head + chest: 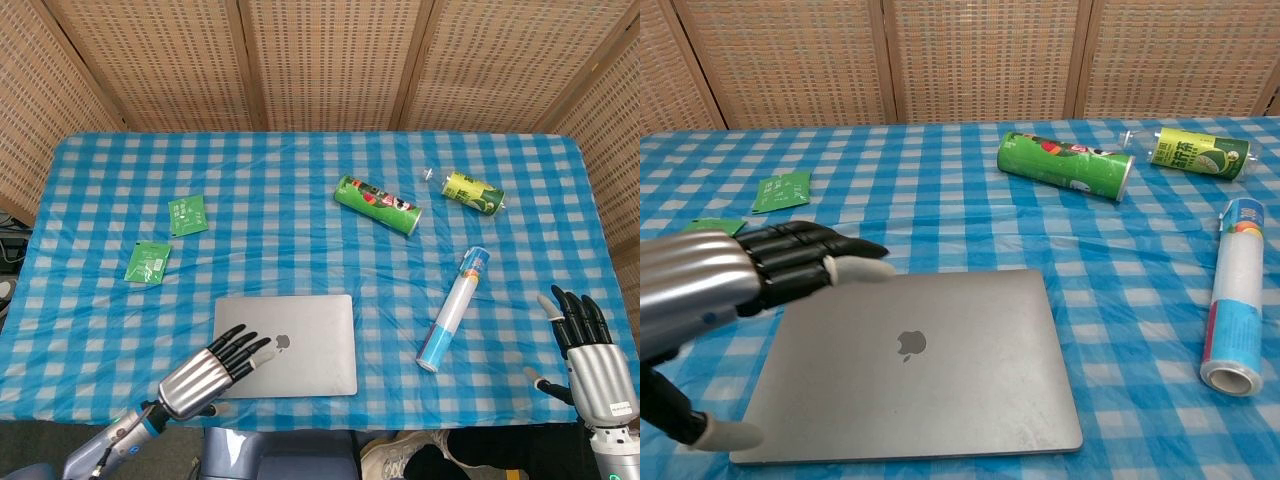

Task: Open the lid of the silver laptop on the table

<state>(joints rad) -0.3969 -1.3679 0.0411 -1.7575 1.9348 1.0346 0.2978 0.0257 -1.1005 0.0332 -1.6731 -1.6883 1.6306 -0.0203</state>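
left hand open over closed laptop; right hand open.

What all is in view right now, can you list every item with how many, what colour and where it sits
laptop: one, silver, lid closed, near front edge of the table
chip can: one, green, lying on its side, beyond the laptop to its right
bottle: one, yellow-green label, lying to the right of the chip can
roll: one, white and blue, lying right of the laptop
packets: two, green, flat, far left of the laptop, second at
tablecloth: one, blue and white check, covering the table
left hand: one, silver and black, fingers extended over the laptop's left part
right hand: one, silver and black, open at the table's right front corner
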